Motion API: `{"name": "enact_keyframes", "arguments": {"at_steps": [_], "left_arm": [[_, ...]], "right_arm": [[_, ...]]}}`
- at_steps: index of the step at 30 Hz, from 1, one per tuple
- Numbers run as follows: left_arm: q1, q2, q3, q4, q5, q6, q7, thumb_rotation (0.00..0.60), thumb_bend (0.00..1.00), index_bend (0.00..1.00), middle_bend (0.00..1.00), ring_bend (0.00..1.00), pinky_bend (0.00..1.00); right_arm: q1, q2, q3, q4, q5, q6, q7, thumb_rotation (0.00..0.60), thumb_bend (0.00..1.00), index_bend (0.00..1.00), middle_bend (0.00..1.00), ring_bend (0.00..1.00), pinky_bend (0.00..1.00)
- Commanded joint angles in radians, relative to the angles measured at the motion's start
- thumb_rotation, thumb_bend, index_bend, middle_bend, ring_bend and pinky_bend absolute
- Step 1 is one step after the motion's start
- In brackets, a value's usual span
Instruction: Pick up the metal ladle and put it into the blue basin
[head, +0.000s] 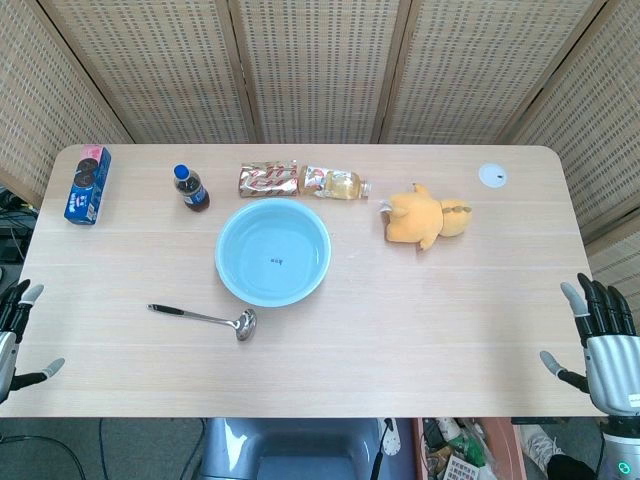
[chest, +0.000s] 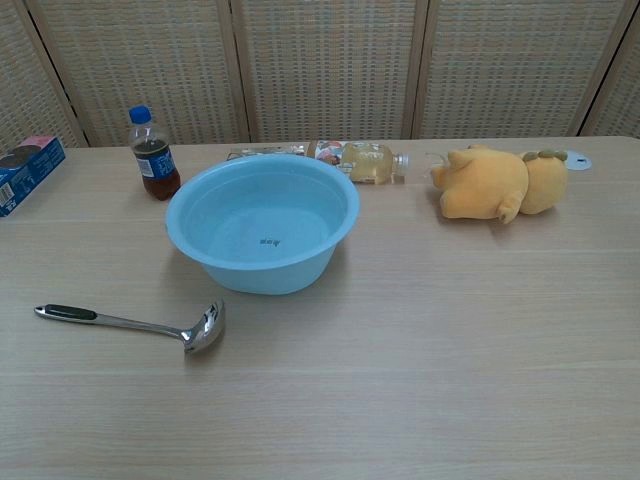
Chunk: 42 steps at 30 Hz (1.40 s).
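Observation:
The metal ladle (head: 205, 318) (chest: 135, 325) lies flat on the table, black handle to the left, bowl to the right, just in front of the blue basin (head: 272, 213) (chest: 262, 172). The basin holds nothing. My left hand (head: 14, 337) hangs off the table's left edge with its fingers apart, holding nothing. My right hand (head: 603, 341) is at the table's near right corner, fingers spread, holding nothing. Neither hand shows in the chest view.
Along the far side stand a blue cookie box (head: 88, 185), a small cola bottle (head: 191, 189), a snack packet (head: 268, 179) and a lying bottle (head: 335, 183). A yellow plush toy (head: 426, 217) lies right of the basin. A white disc (head: 492, 176) sits far right.

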Motion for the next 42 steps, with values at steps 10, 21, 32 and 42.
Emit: {"name": "enact_keyframes", "arguments": {"at_steps": [10, 21, 32, 42], "left_arm": [[-0.077, -0.103, -0.046, 0.117, -0.031, -0.115, 0.013, 0.6, 0.06, 0.0, 1.0, 0.96, 1.0], [-0.248, -0.231, -0.1, 0.302, -0.109, -0.393, 0.027, 0.6, 0.06, 0.24, 1.0, 0.98, 1.0], [-0.365, -0.397, -0.124, 0.501, -0.181, -0.57, 0.071, 0.6, 0.21, 0.4, 1.0, 0.98, 1.0], [-0.419, -0.496, -0.117, 0.595, -0.186, -0.633, 0.1, 0.6, 0.29, 0.44, 1.0, 0.98, 1.0]], "right_arm": [[0.001, 0.001, 0.0, -0.003, 0.003, -0.005, 0.002, 0.6, 0.0, 0.0, 0.0, 0.0, 0.0], [0.012, -0.007, 0.005, 0.001, 0.024, -0.034, -0.012, 0.6, 0.0, 0.0, 0.0, 0.0, 0.0], [0.02, -0.007, 0.006, 0.003, 0.04, -0.058, -0.013, 0.6, 0.0, 0.0, 0.0, 0.0, 0.0], [0.025, -0.004, 0.007, 0.0, 0.053, -0.074, -0.007, 0.6, 0.0, 0.0, 0.0, 0.0, 0.0]]}}
